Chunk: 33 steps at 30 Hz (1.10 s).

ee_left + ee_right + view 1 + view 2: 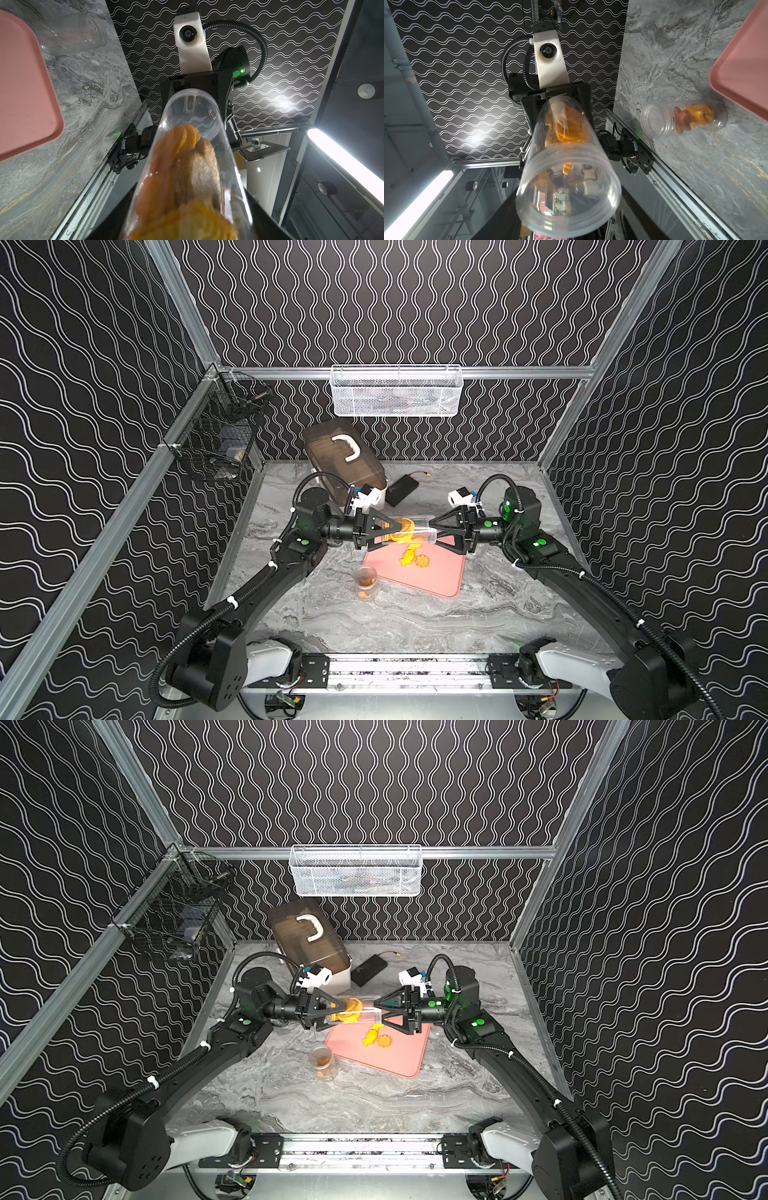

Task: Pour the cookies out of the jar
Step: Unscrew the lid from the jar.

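Our left hand (386, 534) clamps the clear plastic jar (417, 531), mouth toward 3 o'clock at our right hand (433, 531), grip unclear. The yellow-orange cookies (403, 526) bunch inside, a few on the pink tray (440, 572) below. We'd dip the mouth and shake gently.

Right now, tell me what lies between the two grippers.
The clear jar lies level there, spanning from the left gripper to the right gripper, with cookies bunched toward the left gripper. Both top views show it.
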{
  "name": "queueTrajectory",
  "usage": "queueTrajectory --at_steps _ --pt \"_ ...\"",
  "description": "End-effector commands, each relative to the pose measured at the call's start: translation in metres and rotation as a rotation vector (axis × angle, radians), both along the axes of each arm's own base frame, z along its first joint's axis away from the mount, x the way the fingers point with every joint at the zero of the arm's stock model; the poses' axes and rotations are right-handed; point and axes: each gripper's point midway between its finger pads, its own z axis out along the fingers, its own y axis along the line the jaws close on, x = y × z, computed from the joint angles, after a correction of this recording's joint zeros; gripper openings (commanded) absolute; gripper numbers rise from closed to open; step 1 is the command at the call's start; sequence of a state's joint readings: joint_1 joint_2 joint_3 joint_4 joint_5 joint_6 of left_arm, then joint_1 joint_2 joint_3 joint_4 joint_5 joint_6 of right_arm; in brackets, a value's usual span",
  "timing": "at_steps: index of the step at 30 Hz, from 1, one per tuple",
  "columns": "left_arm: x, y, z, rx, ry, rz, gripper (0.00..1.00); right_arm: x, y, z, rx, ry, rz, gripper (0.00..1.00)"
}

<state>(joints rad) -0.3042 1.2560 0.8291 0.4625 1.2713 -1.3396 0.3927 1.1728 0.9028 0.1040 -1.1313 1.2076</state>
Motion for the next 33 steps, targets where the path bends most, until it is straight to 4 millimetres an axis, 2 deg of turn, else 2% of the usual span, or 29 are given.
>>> queueTrajectory --at_steps 1,10,20,27,33 --pt "-0.002 0.0 0.006 -0.021 -0.009 -0.007 0.65 -0.003 0.0 0.008 0.002 -0.129 0.024 0.63" --pt "-0.001 0.0 0.009 -0.081 0.026 -0.013 0.65 -0.003 0.0 0.019 0.004 -0.357 0.044 0.6" --pt "-0.001 0.0 0.001 -0.055 0.048 -0.014 0.64 0.001 -0.005 0.009 -0.103 -0.623 0.034 0.59" --pt "-0.002 0.0 0.001 -0.044 0.049 -0.015 0.64 -0.001 -0.008 0.012 -0.111 -0.852 0.04 0.59" --pt "-0.002 0.0 -0.001 -0.038 0.051 -0.016 0.64 0.006 -0.01 0.003 -0.173 -0.976 0.045 0.56"
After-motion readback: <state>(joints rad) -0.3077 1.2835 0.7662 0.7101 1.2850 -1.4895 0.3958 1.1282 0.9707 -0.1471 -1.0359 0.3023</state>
